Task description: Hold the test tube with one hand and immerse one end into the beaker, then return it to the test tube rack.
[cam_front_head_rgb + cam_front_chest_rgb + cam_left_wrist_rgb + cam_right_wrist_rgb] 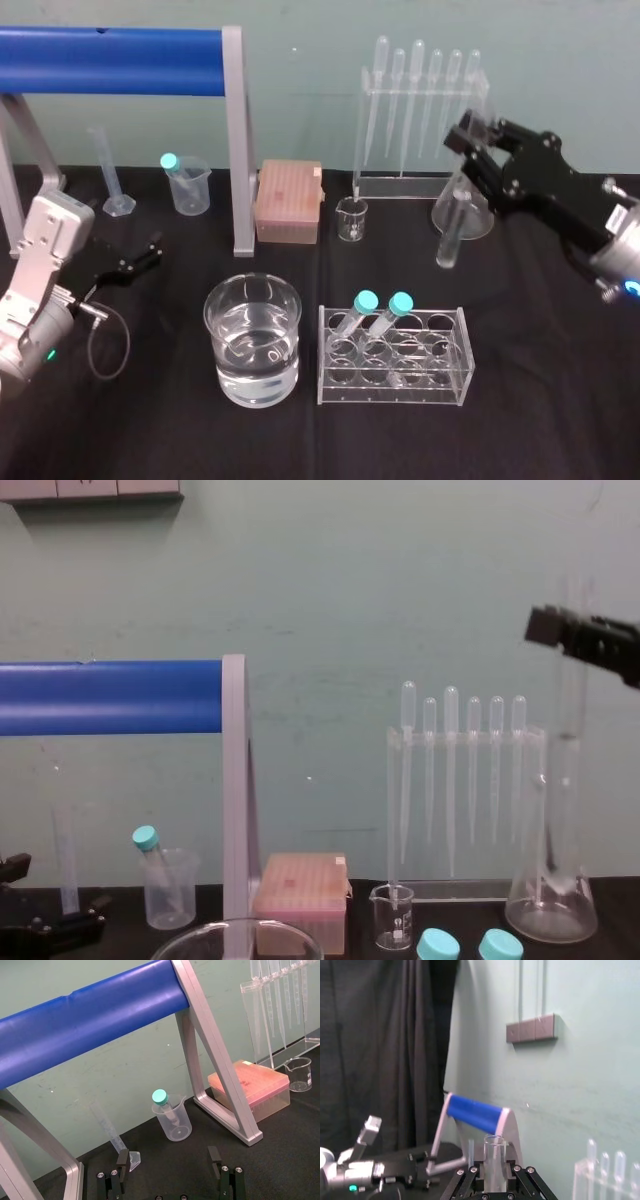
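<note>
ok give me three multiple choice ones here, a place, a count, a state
1. Where is the test tube?
A. in the rack
B. held in the air by the right gripper
C. in the beaker
2. How many teal-capped tubes stand in the rack?
A. one
B. two
C. four
3. What state is the beaker in?
A. empty
B. tipped over
C. upright, partly filled with clear liquid

Answers: B, the right gripper is shut on it near the conical flask; B, two teal caps show; C, a liquid line shows inside. The left gripper lies open at the left of the table.
</note>
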{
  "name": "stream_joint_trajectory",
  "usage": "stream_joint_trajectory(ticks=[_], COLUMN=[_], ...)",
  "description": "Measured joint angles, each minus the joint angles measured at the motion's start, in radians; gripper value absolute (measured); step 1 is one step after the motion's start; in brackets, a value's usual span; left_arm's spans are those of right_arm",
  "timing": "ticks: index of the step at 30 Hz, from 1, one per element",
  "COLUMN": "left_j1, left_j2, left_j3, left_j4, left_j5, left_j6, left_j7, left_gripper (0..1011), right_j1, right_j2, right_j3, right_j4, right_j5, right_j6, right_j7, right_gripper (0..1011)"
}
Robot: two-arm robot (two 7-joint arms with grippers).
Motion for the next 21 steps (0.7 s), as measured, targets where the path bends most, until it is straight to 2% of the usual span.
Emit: stream_joint_trajectory(ticks=[9, 21], left_j1=[0.000, 0.000], left_j2=[0.000, 0.000], left_j3=[0.000, 0.000], left_j4=[0.000, 0.000], left_j5=[0.000, 0.000], left_j6=[0.000, 0.000], left_j7=[0.000, 0.000], left_gripper=[1000, 1000], right_j1=[-0.046, -0.047], right_j2=[0.012, 0.000], right_j3=[0.017, 0.012], right_j4=[0.003, 0.018], right_j5=[-0.022, -0.026], right_j6=[0.039, 0.064], right_j7=[-0.018, -0.004], right_gripper=[225, 225])
